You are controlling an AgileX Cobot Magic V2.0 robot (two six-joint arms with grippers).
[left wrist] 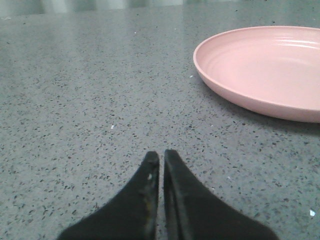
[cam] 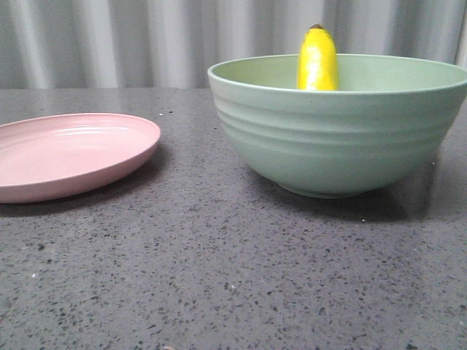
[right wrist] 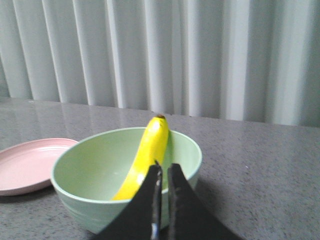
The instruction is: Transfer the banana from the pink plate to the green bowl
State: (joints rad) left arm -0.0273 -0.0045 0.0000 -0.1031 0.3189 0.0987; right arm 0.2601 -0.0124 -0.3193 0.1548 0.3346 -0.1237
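Note:
The yellow banana [cam: 317, 62] leans inside the mint-green ridged bowl [cam: 336, 138], its dark tip sticking up above the far rim. In the right wrist view the banana [right wrist: 145, 155] rests against the wall of the bowl [right wrist: 85, 175]. The pink plate [cam: 66, 153] lies empty on the left; it also shows in the left wrist view [left wrist: 265, 70] and the right wrist view [right wrist: 25, 165]. My left gripper [left wrist: 161, 156] is shut and empty over bare table, short of the plate. My right gripper [right wrist: 164, 169] is shut and empty, just outside the bowl's near rim. Neither gripper shows in the front view.
The dark speckled stone table [cam: 219, 277] runs under everything. A pale pleated curtain [cam: 146, 36] hangs behind the table's far edge. Bare table lies between plate and bowl.

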